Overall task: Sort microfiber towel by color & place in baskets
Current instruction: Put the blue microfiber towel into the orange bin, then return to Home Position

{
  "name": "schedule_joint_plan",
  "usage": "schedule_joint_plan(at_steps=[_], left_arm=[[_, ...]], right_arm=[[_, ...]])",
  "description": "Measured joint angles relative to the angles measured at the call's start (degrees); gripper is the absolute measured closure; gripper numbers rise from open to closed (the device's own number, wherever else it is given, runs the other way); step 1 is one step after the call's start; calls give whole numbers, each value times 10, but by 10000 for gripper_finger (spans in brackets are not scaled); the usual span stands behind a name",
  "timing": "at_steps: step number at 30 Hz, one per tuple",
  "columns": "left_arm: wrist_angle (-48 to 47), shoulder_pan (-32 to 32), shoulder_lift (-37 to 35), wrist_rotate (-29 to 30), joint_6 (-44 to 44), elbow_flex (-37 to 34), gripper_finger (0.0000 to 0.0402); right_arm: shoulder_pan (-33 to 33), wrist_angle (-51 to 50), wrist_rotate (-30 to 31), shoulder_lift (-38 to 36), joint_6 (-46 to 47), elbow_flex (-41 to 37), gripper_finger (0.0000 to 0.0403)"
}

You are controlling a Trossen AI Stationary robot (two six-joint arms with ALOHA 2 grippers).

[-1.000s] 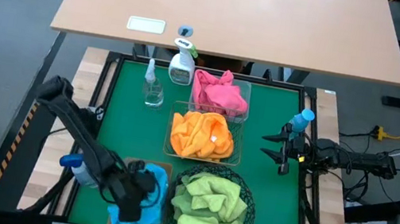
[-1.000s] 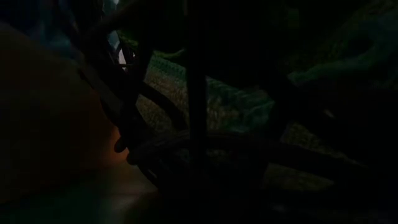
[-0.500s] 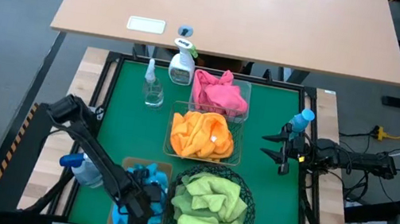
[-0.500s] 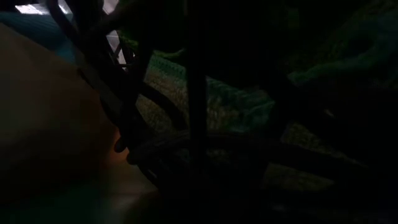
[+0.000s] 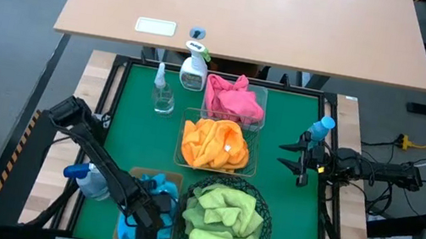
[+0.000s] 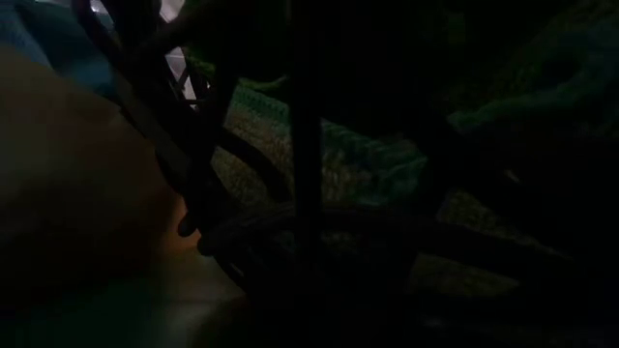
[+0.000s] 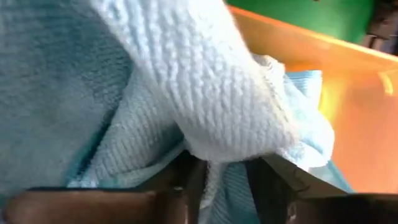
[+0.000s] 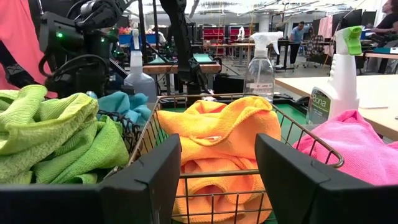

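High view: left hand in tan bin w/ blue towel, grip unclear; right hand open.

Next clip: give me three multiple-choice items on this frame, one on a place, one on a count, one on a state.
1. Where is the left gripper?
A. over the tan bin, at the blue towel
B. over the pink towel
C. beside the right arm

2. How many spray bottles stand on the table?
A. one
B. two
C. four

3. How is the right gripper?
A. shut on the orange towel
B. open, holding nothing
C. shut on a bottle

Answers: 1 A, the high view shows it down over the blue towel in the tan bin. 2 C, two by the pink towel, one at each side edge. 3 B, its fingers stand apart over the mat's right side, pointing at the orange towel.
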State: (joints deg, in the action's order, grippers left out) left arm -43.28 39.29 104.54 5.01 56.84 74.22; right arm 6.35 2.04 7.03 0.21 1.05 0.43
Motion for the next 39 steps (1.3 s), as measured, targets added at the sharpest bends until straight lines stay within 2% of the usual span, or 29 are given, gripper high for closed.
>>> schedule_joint_plan(at_steps=[5, 10, 22, 26, 29, 33, 36, 39], left_arm=[[2, -9, -24, -35, 1, 0, 274], [3, -24, -46, -78, 2, 0, 273], [8, -38, -127, -47, -3, 0, 274], [12, -39, -155, -20, -20, 0, 274], [39, -49, -181, 43, -90, 0, 274], [125, -82, -216, 144, -253, 0, 274], [197, -115, -243, 158, -381, 0, 274], [247, -150, -274, 133, -474, 0, 274]], right_arm=[[0, 0, 0, 0, 0, 0, 198], [0, 0, 0, 0, 0, 0, 198], [0, 0, -1, 0, 0, 0, 198], [0, 0, -1, 0, 0, 0, 198], [0, 0, -1, 0, 0, 0, 198], [0, 0, -1, 0, 0, 0, 198], [0, 0, -1, 0, 0, 0, 198], [0, 0, -1, 0, 0, 0, 198]])
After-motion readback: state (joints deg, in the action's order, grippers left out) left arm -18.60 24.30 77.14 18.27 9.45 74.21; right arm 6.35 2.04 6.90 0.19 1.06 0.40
